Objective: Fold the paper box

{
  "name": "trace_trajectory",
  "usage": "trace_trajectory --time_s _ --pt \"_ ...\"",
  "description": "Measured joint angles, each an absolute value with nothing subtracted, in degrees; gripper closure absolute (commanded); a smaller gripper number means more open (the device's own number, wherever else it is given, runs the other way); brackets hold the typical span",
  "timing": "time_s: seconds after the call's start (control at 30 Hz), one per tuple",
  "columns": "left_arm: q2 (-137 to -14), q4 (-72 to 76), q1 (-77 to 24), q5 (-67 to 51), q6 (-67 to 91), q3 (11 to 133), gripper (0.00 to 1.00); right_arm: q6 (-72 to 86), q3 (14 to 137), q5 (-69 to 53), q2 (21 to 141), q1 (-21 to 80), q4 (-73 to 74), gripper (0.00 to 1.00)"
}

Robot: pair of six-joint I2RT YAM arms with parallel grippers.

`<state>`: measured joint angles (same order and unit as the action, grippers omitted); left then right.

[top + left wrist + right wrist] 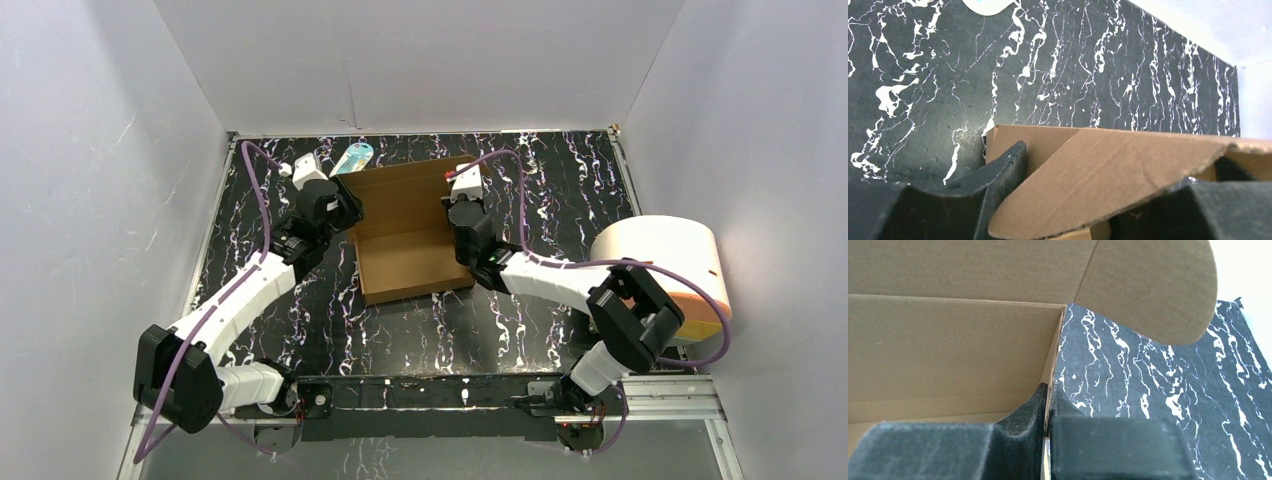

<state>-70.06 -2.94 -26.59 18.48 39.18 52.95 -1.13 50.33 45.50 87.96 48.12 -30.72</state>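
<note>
The paper box (410, 235) is brown cardboard and lies in the middle of the black marbled table, with its walls partly raised. My left gripper (343, 213) is at the box's left edge. In the left wrist view its jaws stand wide apart (1118, 167), and a slanted cardboard flap (1108, 175) lies between them, against the left finger (1003, 170). My right gripper (470, 228) is at the box's right wall. In the right wrist view it is shut (1049, 390) on the upright edge of that wall (948, 350), with a rounded flap (1148, 285) above.
A cream cylinder with an orange base (665, 270) lies at the right, beside my right arm. A small white-and-blue oval item (352, 157) lies just behind the box's back left corner and shows at the top of the left wrist view (985, 6). White walls enclose the table.
</note>
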Motion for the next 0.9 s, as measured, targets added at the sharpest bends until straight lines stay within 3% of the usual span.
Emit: trace_trajectory --time_s 0.33,0.47,0.67,0.9 --pt "-73.14 1.76 -27.9 23.4 44.95 52.97 0.45 3.79 52.84 53.6 92.12 49.39 -32.23 0.86" --pt "-73.73 2.55 -27.99 23.64 45.23 52.97 0.36 4.08 52.8 54.15 92.09 49.41 -32.27 0.8" --pt "-72.95 1.37 -28.23 23.75 42.76 52.97 0.27 1.21 50.04 52.47 89.56 49.41 -32.95 0.71" --pt "-67.57 -3.4 -28.21 23.57 34.57 52.97 0.25 -1.48 48.34 44.88 83.66 47.37 -29.3 0.69"
